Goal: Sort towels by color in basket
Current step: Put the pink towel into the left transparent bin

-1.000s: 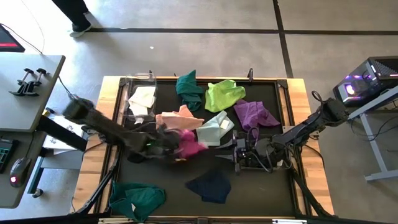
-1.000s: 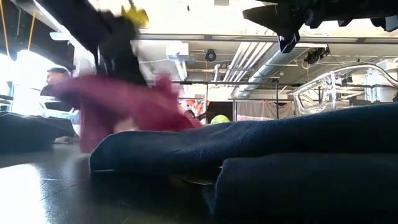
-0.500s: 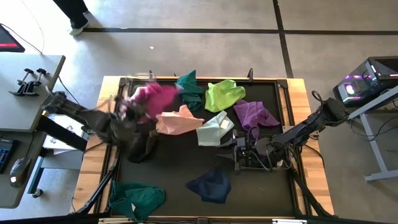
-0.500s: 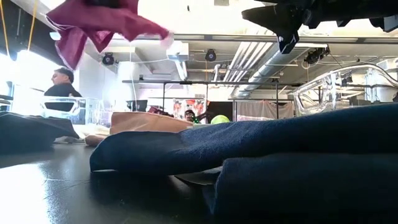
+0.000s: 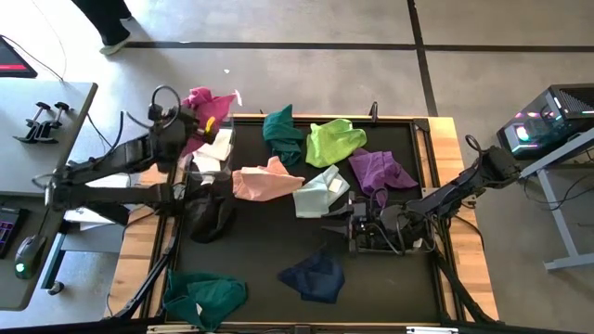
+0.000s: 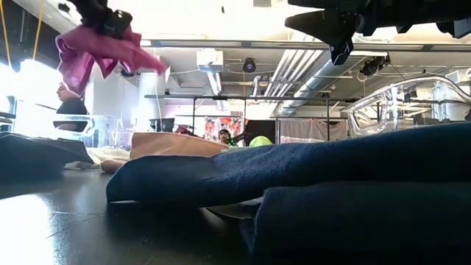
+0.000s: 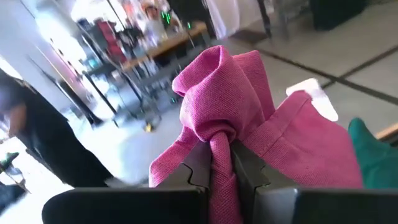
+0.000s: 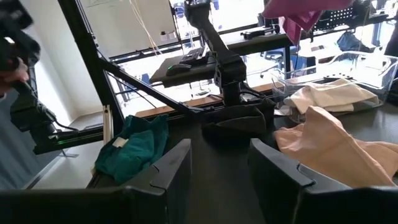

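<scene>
My left gripper (image 5: 188,119) is shut on the magenta towel (image 5: 208,100), high over the table's far left corner by the clear basket (image 5: 199,169). A cream towel (image 5: 214,148) lies in that basket. On the black mat lie teal (image 5: 281,130), lime (image 5: 334,141), purple (image 5: 380,171), mint (image 5: 320,193), peach (image 5: 264,180), black (image 5: 212,216), navy (image 5: 314,276) and a second teal towel (image 5: 204,295). My right gripper (image 5: 355,228) is open, low over the mat's right half beside the mint towel, touching nothing. My left gripper (image 7: 217,165) pinches a bunched, gathered fold of the magenta towel (image 7: 214,140) between its two fingers; several layers are squeezed together there. The towel is lifted clear of the table, and in the low view it hangs loose below the gripper (image 6: 99,48).
The wooden table frame (image 5: 464,260) rings the mat. A grey side table with clamps (image 5: 42,121) stands to the left, and equipment (image 5: 548,125) to the right. A person (image 6: 70,103) shows in the room behind. Bare mat lies between the black and navy towels.
My left gripper has risen from the middle of the mat and swung toward the far left corner, carrying the magenta towel. The towel has gone from dragging beside the peach towel to hanging clear by the basket. The right arm has kept still.
</scene>
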